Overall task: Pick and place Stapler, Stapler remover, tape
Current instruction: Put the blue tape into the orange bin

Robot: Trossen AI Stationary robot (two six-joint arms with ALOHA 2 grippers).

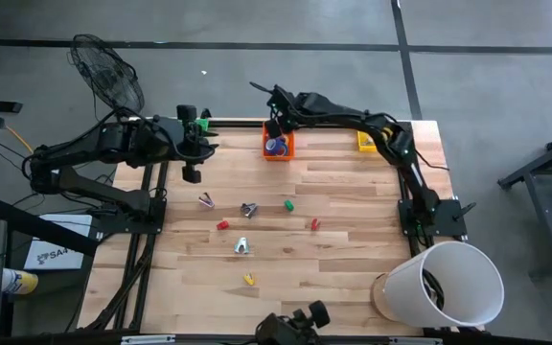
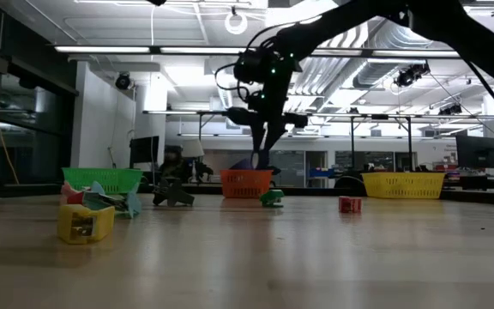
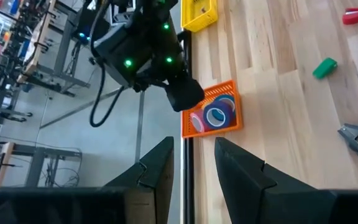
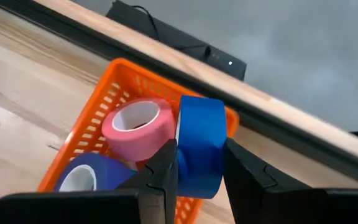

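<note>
**Ana:** Blue tape roll [image 4: 201, 146] is pinched edge-on between the right pincer's [image 4: 199, 163] fingers, right over the orange bin [image 4: 107, 102]. The bin already holds a pink roll [image 4: 137, 127] and another blue-purple one [image 4: 89, 177], and it looks crowded to me.

**Ben:** So the risk is the drop. If the roll is let go standing on edge, I'd guess it could land on the pink roll, tip, and roll over the low mesh wall, since the bin sits against the far edge of the surface [image 1: 343, 240].

**Ana:** Agreed, and it hangs towards the bin's outer side, near that wall. Going lower before letting go would help, though the fingers might then knock the pink roll.

**Ben:** How is the arm posed?

**Ana:** From above, the right arm [image 1: 353, 120] reaches from its base along the far edge, wrist bent down over the bin. The table-level camera shows it coming down steeply onto the orange bin.

**Ben:** And the left?

**Ana:** Left pincer [image 3: 194, 165] waits by the green bin [image 1: 197, 125], fingers slightly apart, holding nothing. The stapler removers [image 1: 248, 209] and small blocks lie mid-surface, untouched
</note>
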